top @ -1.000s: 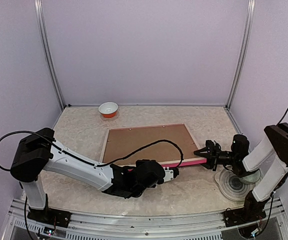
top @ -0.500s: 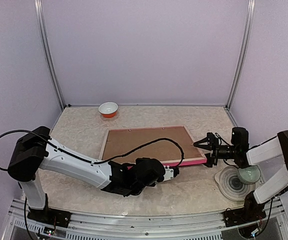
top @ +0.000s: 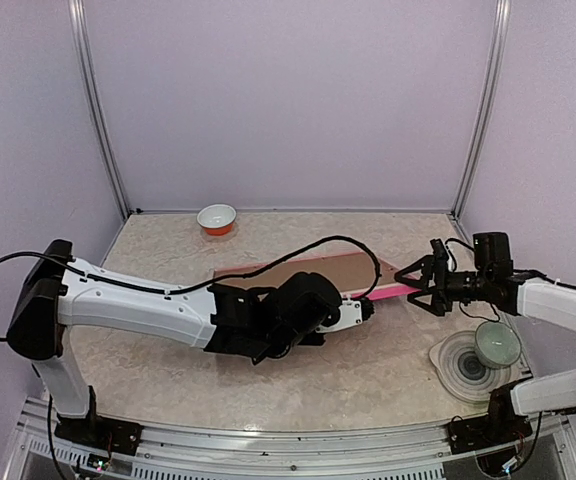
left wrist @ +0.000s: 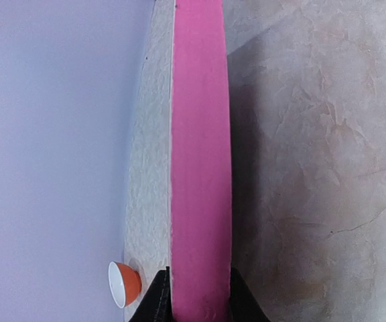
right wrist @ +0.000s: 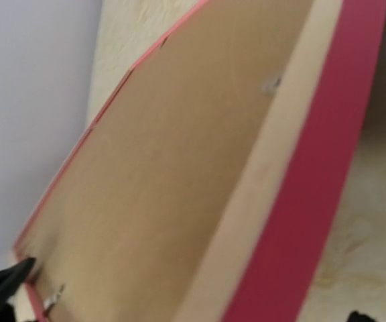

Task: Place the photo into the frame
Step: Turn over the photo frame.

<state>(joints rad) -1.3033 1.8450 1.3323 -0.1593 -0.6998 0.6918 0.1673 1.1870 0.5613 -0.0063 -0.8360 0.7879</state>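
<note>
The frame (top: 353, 272) is raised off the table on a slant, with its brown backing board (right wrist: 159, 168) facing up. My left gripper (top: 360, 310) is shut on its near pink edge (left wrist: 200, 168), which fills the gap between both black fingertips (left wrist: 158, 303). At the frame's right corner my right gripper (top: 415, 285) stands wide open. Its fingertips (right wrist: 2, 285) sit far apart on either side of the frame's pink rim (right wrist: 313, 201) without gripping it. The photo is not visible in any view.
An orange bowl (top: 217, 218) with a white inside sits at the back left by the wall, also in the left wrist view (left wrist: 124, 284). A clear plate (top: 460, 372) with a pale bowl (top: 496, 344) on it lies at the near right. Purple walls close in three sides.
My right gripper has opened and let go of the frame's corner. My left gripper has lifted the frame's near edge and carried it farther back.
</note>
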